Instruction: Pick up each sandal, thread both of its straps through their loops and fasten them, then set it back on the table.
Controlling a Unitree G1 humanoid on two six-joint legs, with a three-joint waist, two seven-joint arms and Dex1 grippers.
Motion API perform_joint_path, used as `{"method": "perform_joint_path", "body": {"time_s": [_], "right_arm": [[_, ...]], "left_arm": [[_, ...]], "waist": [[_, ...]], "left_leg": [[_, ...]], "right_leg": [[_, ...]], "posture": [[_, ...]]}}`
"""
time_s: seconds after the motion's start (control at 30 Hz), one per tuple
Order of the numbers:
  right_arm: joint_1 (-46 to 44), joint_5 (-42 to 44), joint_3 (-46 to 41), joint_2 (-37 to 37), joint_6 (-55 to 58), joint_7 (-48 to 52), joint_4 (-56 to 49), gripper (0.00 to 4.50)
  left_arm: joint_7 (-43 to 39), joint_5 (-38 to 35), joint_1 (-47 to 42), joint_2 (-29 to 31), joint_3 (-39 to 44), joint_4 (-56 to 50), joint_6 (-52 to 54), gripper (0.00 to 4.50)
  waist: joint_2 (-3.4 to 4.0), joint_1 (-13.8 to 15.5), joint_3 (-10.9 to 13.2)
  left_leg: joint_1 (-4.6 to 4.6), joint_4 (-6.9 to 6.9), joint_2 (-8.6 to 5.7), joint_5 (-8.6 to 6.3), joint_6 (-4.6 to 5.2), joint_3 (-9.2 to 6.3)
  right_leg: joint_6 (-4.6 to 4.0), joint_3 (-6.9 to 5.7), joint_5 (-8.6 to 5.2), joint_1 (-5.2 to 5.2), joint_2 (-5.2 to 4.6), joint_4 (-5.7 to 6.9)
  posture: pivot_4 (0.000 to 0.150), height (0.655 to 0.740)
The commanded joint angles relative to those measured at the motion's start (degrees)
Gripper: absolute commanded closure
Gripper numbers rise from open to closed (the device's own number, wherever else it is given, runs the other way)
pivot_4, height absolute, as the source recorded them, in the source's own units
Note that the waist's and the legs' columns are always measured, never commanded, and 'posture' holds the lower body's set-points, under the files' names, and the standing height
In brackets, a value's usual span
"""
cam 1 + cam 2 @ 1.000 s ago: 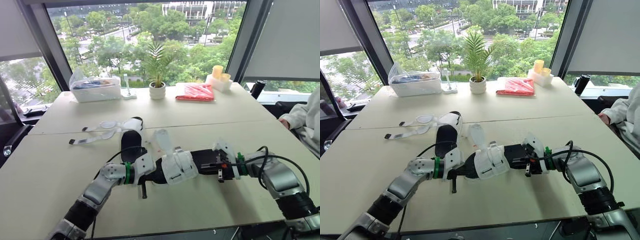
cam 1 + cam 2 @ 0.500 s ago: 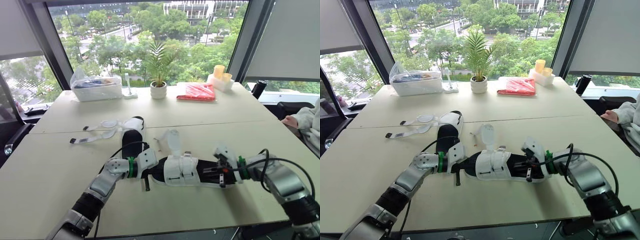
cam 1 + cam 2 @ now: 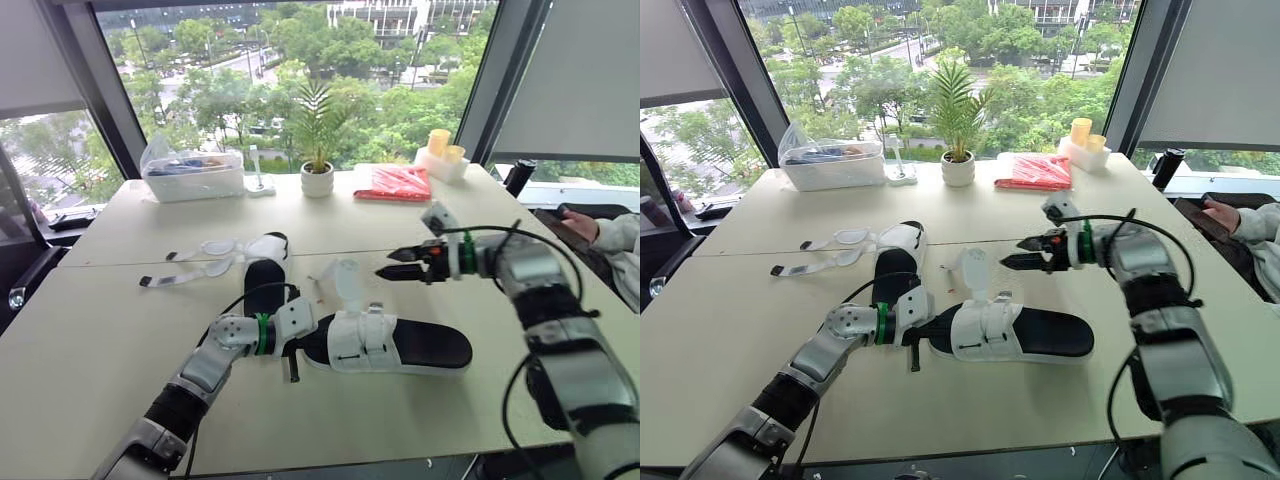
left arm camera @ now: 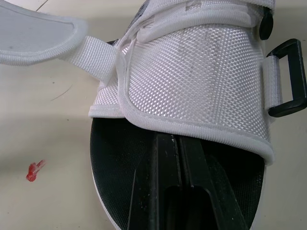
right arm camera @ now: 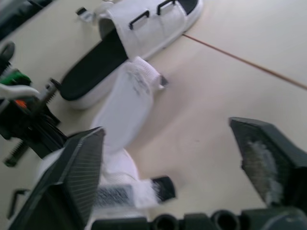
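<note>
The near sandal point(image 3: 400, 345), black footbed with a white upper, lies flat on the table. Its front strap point(image 3: 346, 280) stands up loose. My left gripper point(image 3: 296, 338) is shut, with its fingers point(image 4: 180, 187) lying together on the footbed at the toe end, tips under the white upper point(image 4: 201, 72). Above the table, beyond the sandal, my right gripper point(image 3: 385, 271) hangs open and holds nothing; its fingers point(image 5: 76, 177) stand wide apart. The second sandal point(image 3: 264, 262) lies further back on the left, its two straps point(image 3: 190, 270) spread out loose on the table.
Along the far edge stand a clear plastic box point(image 3: 192, 178), a potted plant point(image 3: 315, 178), a red packet point(image 3: 392, 184) and yellow cups point(image 3: 438, 150). A person's hand and sleeve point(image 3: 605, 232) are at the right edge of the table.
My right gripper let go of the sandal's heel, opened, and rose away toward the far side. My left gripper stayed at the toe.
</note>
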Motion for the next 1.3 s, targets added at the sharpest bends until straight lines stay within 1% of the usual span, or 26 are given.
{"method": "perform_joint_path", "body": {"time_s": [0.03,0.3,0.47,0.57,0.83,1.2,1.27,1.3], "right_arm": [[-2.72,-0.44,0.67,1.34,0.33,2.94,3.84,0.01],[-5.42,-1.80,2.32,8.00,2.77,7.10,10.22,0.01],[-7.81,-0.95,0.25,13.04,3.90,7.04,14.49,0.01],[-9.92,0.32,-2.56,15.22,4.31,6.10,17.04,0.01],[-13.94,4.74,-9.67,15.40,9.08,7.93,18.62,0.01],[-15.17,6.47,-12.73,13.43,12.41,6.20,15.68,0.01],[-14.81,6.69,-12.64,12.53,13.64,6.60,13.74,0.52],[-14.54,6.85,-12.55,12.03,14.39,6.80,12.50,0.85]], "left_arm": [[-0.18,3.84,2.29,0.92,-2.24,3.74,1.81,4.50],[0.20,3.85,2.85,1.13,-2.09,2.46,2.37,4.50],[0.51,3.86,3.63,1.29,-2.13,1.43,2.90,4.50],[0.72,3.90,4.55,1.56,-2.30,0.17,3.35,4.50],[0.98,3.88,5.08,1.58,-2.19,-0.61,3.62,4.50],[0.87,4.00,5.12,0.81,-2.38,-0.38,3.48,4.50],[0.82,4.01,5.29,0.77,-2.47,-0.42,3.48,4.50],[0.76,4.01,5.38,0.76,-2.50,-0.43,3.47,4.50]], "waist": [[0.01,-0.07,0.00],[0.05,-0.27,-0.03],[0.05,-0.17,-0.03],[0.08,-0.82,-0.04],[0.08,-1.13,-0.04],[0.08,-1.30,-0.04],[0.08,-1.28,-0.04],[0.08,-1.26,-0.04]], "left_leg": [[-0.01,-0.01,-0.01,0.00,0.00,0.00],[0.00,-0.01,-0.02,0.00,-0.01,0.01],[-0.01,-0.02,-0.02,0.00,-0.02,0.00],[0.00,-0.05,-0.03,0.00,-0.03,0.03],[-0.03,-0.06,-0.04,0.01,-0.06,0.02],[-0.05,-0.04,-0.06,0.01,-0.06,0.02],[-0.05,-0.04,-0.06,0.01,-0.06,0.02],[-0.06,-0.04,-0.06,0.01,-0.06,0.02]], "right_leg": [[0.00,0.00,0.00,-0.01,-0.01,0.00],[0.02,0.02,0.01,-0.11,0.01,0.14],[0.02,0.02,0.02,-0.19,0.01,0.16],[0.02,0.06,0.02,-0.20,0.01,0.24],[0.01,0.06,0.01,-0.29,0.00,0.38],[0.02,0.06,0.01,-0.28,-0.01,0.39],[0.02,0.06,0.01,-0.29,-0.01,0.39],[0.02,0.06,0.01,-0.29,-0.02,0.39]], "posture": [[0.150,0.7400],[0.150,0.7400],[0.150,0.7400],[0.150,0.7400],[0.150,0.7400],[0.150,0.7400],[0.150,0.7400],[0.150,0.7400]]}}
